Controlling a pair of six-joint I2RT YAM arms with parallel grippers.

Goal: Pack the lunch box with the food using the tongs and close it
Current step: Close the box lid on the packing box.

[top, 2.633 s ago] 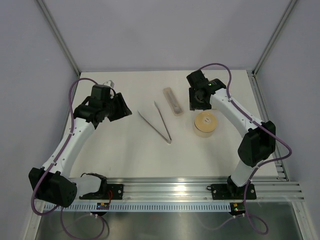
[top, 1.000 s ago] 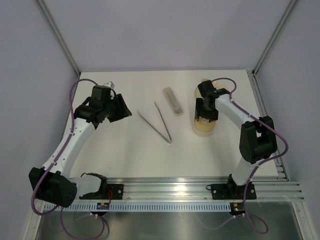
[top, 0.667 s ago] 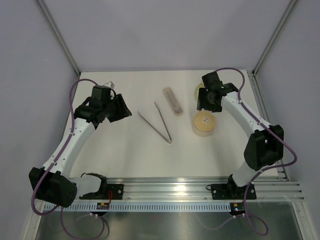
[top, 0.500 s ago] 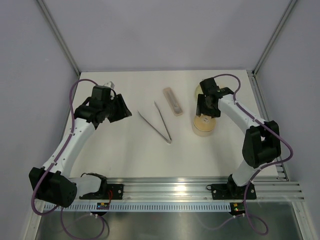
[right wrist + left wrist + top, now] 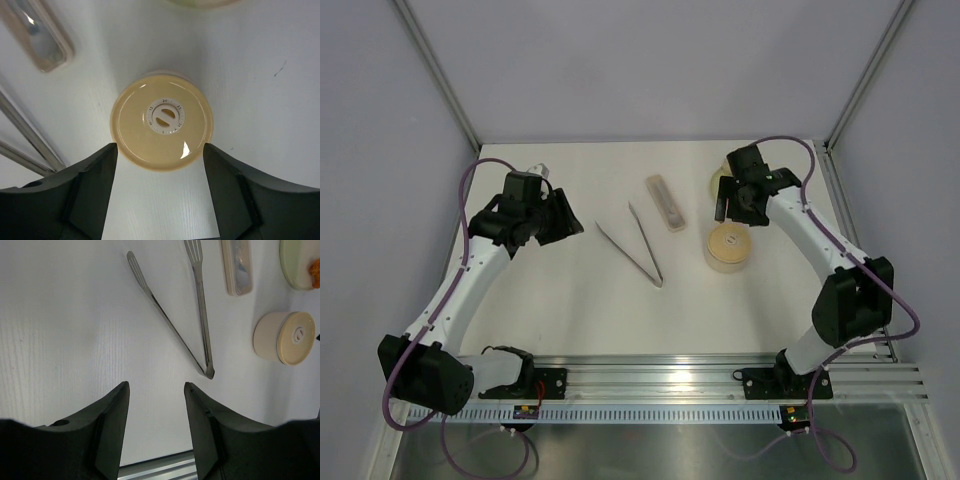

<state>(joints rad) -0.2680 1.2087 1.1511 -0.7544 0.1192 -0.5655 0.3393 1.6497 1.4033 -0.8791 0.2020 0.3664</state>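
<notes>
Change: the right gripper [image 5: 735, 205] has been lifted off the lunch box [image 5: 729, 247] and drawn back toward the far right corner of the table [image 5: 570, 300]. A second ago it was set down over the box. Its jaws are spread wide and were still widening; nothing is held. The lid [image 5: 161, 120] is still seated and the box is unmoved, right of table centre.

Judgement: the grab at the lid was probably released or missed. The box is not yet opened, so packing cannot be started.

The tongs [image 5: 632, 245] are left untouched at table centre, with the joint toward the near edge and the tips toward the far edge. The left gripper [image 5: 155, 390] is kept half spread and empty over the left side, unchanged. Just beyond the tongs a pale case [image 5: 666, 202] is laid.

Views:
- From above, the plate [image 5: 292, 265] is mostly hidden by the right arm. Only in the left wrist view is it shown properly, with orange food [image 5: 315, 271] on it.
- Most clearly in the right wrist view can the white dial at the lid's centre be seen, and both fingers standing clear of the lid.
- The remaining food is not seen in any view.
</notes>
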